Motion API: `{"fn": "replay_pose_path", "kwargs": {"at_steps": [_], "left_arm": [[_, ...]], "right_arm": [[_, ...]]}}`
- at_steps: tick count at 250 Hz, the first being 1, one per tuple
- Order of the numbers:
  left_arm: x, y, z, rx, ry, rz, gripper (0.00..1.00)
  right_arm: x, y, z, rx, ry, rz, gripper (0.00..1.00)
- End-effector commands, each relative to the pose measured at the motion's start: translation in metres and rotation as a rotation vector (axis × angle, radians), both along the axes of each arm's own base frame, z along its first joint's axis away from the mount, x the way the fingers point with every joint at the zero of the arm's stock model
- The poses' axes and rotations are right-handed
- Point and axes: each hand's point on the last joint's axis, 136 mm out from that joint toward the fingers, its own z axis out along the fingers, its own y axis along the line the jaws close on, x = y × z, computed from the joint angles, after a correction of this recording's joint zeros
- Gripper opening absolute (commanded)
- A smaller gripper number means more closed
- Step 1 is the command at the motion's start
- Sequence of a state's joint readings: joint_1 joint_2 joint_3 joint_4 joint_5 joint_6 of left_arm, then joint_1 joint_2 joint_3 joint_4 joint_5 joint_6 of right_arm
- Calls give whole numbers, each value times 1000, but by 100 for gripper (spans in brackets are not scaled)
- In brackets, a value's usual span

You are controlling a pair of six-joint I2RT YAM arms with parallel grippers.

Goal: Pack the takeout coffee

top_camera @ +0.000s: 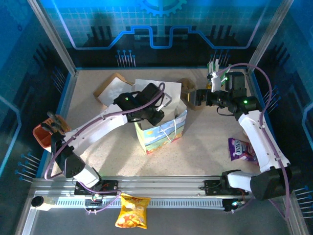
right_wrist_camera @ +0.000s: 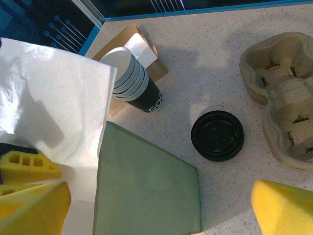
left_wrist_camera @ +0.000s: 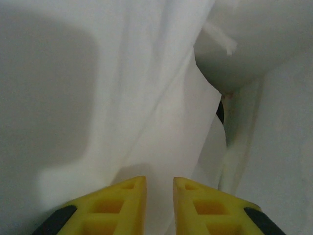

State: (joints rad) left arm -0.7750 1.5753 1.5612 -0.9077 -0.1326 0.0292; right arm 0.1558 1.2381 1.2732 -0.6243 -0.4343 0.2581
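The paper bag [top_camera: 164, 131] stands upright mid-table, colourful outside and white inside. My left gripper [top_camera: 157, 116] reaches into its mouth. In the left wrist view its yellow fingers [left_wrist_camera: 160, 180] are closed to a narrow, empty gap in front of the bag's white paper [left_wrist_camera: 146, 98], and creases run up behind them. One left finger [right_wrist_camera: 24, 165] lies against the bag's white wall [right_wrist_camera: 54, 98]. My right gripper [top_camera: 198, 98] hovers wide open and holding nothing at the bag's right side, above its green panel [right_wrist_camera: 146, 186]. The takeout coffee is hidden.
A stack of lidless cups [right_wrist_camera: 132, 81] stands beside a flat cardboard box [top_camera: 111, 88] behind the bag. A black lid and a pulp cup carrier [right_wrist_camera: 283, 112] lie at the back right. A purple snack packet [top_camera: 241, 149] lies on the right and a yellow chip bag [top_camera: 132, 211] by the front rail.
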Motion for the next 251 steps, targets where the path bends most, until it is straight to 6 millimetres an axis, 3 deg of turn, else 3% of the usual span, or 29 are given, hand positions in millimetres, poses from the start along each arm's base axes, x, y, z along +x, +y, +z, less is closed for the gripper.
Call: {"fn": "replay_pose_path", "kwargs": {"at_steps": [1, 33, 92, 117, 146, 168, 193, 217, 251], "left_arm": [[-8, -1, -2, -21, 19, -32, 24], [-7, -4, 14, -58, -14, -41, 28], [-2, -4, 86, -217, -211, -49, 44], [3, 10, 115, -282, -289, -4, 49], [23, 48, 138, -349, -358, 166, 62], [38, 78, 141, -422, -339, 301, 70], [51, 93, 132, -475, -256, 375, 77], [61, 91, 117, -522, -156, 388, 82], [67, 72, 104, -595, -35, 343, 85]], "right_arm": [[0, 0, -6, 7, 17, 11, 96], [0, 1, -5, 13, 18, 17, 96], [0, 1, -8, 11, 23, 14, 96], [-1, 0, -9, 7, 22, 13, 96], [0, 0, -11, 8, 24, 13, 96], [1, 1, -11, 13, 25, 16, 96], [3, 2, -13, 18, 30, 17, 96], [3, 3, -15, 21, 38, 19, 96], [1, 2, -19, 13, 43, 17, 96]]}}
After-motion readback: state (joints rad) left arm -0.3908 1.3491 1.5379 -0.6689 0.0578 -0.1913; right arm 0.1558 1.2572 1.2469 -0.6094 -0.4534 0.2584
